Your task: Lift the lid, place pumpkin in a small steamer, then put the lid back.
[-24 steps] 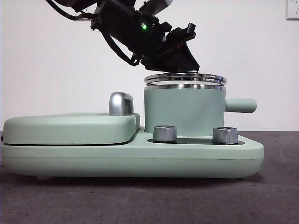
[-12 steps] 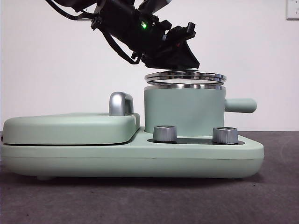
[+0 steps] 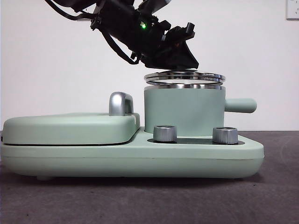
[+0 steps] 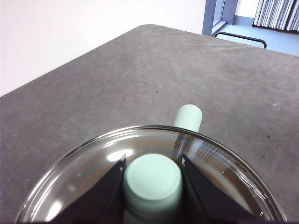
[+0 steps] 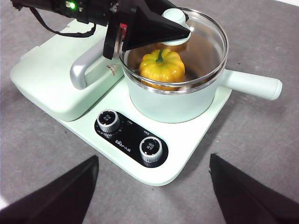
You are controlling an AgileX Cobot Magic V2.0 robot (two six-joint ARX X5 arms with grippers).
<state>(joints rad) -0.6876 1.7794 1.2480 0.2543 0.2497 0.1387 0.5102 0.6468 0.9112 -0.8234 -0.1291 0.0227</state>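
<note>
The clear glass lid (image 3: 184, 77) hovers just above the small steamer (image 3: 184, 112), slightly tilted, with a thin gap over the steel rim. My left gripper (image 3: 180, 65) is shut on the lid's mint-green knob (image 4: 152, 179), its jaws pressed to both sides. In the right wrist view the yellow-orange pumpkin (image 5: 162, 65) sits inside the small steamer (image 5: 173, 105), under the lid (image 5: 205, 42). My right gripper (image 5: 154, 157) hangs open above the table in front of the cooker, holding nothing.
The steamer stands on a mint-green cooker base (image 3: 140, 161) with two steel dials (image 3: 165, 133) (image 3: 225, 135). A flat griddle cover (image 3: 70, 128) with a chrome handle (image 3: 120, 103) lies beside it. The steamer's side handle (image 3: 240, 105) sticks out to the right.
The lid and my left gripper have barely moved, with a thin gap above the steamer's rim. Nothing else has moved.
</note>
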